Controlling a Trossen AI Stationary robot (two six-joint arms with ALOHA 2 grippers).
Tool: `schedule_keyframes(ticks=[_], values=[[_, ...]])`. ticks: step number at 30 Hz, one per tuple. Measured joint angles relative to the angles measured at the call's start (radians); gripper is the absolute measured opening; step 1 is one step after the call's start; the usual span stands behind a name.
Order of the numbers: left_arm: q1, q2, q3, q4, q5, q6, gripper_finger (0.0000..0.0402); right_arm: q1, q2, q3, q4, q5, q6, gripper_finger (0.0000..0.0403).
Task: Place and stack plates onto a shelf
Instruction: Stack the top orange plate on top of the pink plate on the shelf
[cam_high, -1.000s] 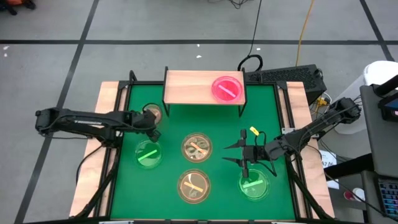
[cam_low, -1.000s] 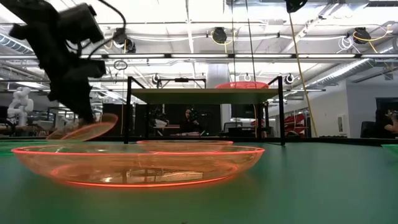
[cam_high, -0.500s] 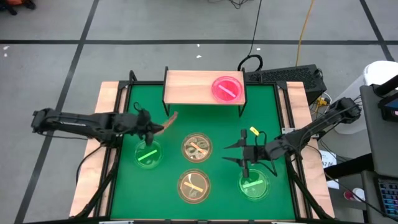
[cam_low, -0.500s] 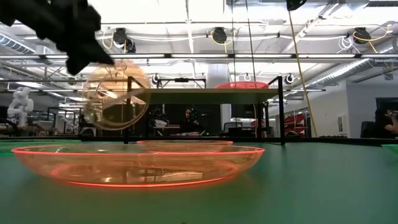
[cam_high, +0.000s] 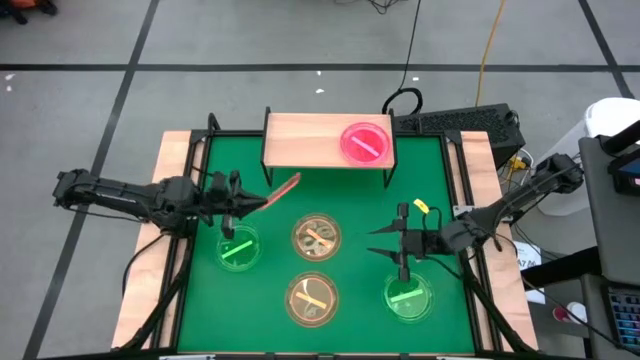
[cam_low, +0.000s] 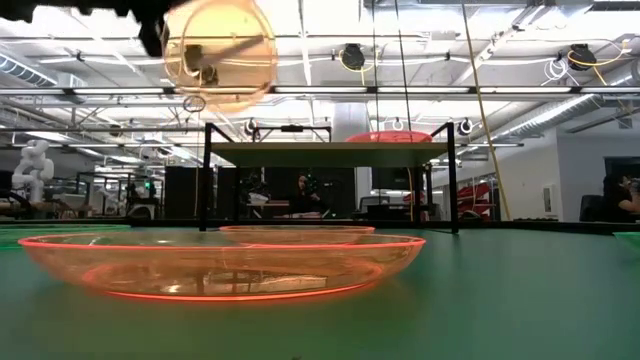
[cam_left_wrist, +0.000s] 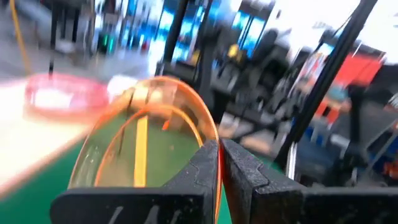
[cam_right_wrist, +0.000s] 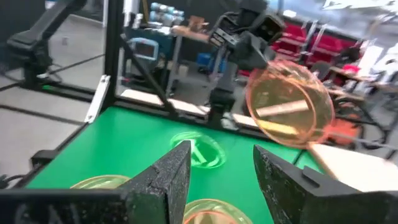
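My left gripper (cam_high: 247, 203) is shut on an amber plate (cam_high: 283, 190), held in the air left of the shelf's front edge; the plate (cam_low: 220, 50) shows high in the low view. The shelf (cam_high: 300, 140) is a light-wood board on black legs at the mat's far side. A pink plate (cam_high: 364, 142) rests flat on its right half. My right gripper (cam_high: 386, 245) is open and hovers over the mat, just beyond a green plate (cam_high: 408, 297). On the mat lie another green plate (cam_high: 238, 248) and two amber plates (cam_high: 317, 237), (cam_high: 311, 297). My left gripper pinches the amber plate's rim (cam_left_wrist: 208, 134) between its two fingers, coming roughly level from the table's left. The plate is lifted clear and stands tilted up on edge, its yellow stripe (cam_left_wrist: 141, 149) facing the wrist camera.
The shelf's left half (cam_high: 295, 140) is bare wood. Black shelf legs (cam_high: 266, 165) stand on the green mat (cam_high: 350, 200). A bulky black case lies beyond the table's far right corner. The nearest amber plate (cam_low: 220, 265) fills the low view's foreground.
My left gripper has lifted the amber plate off the mat's far left part, raised it well above the table and carried it right toward the shelf. The plate has tipped from nearly flat to standing on edge.
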Motion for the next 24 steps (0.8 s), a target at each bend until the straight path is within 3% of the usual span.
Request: schedule_keyframes(ticks=[5, 14, 19, 24], values=[[0.000, 0.000, 0.000, 0.179, -0.005, 0.138, 0.0021, 0.049, -0.039, 0.000, -0.001, 0.103, -0.050, 0.0155], [0.007, 0.063, 0.002, 0.455, -0.124, 0.352, 0.0021, 0.116, -0.056, 0.000, 0.003, 0.243, -0.084, 0.0155], [0.039, 0.162, 0.107, 0.390, -0.135, 0.401, 0.0021, 0.118, -0.057, 0.000, 0.015, 0.274, -0.089, 0.0155], [0.074, 0.311, 0.317, 0.177, -0.135, 0.462, 0.0021, 0.118, -0.060, 0.000, 0.042, 0.274, -0.111, 0.0155]])
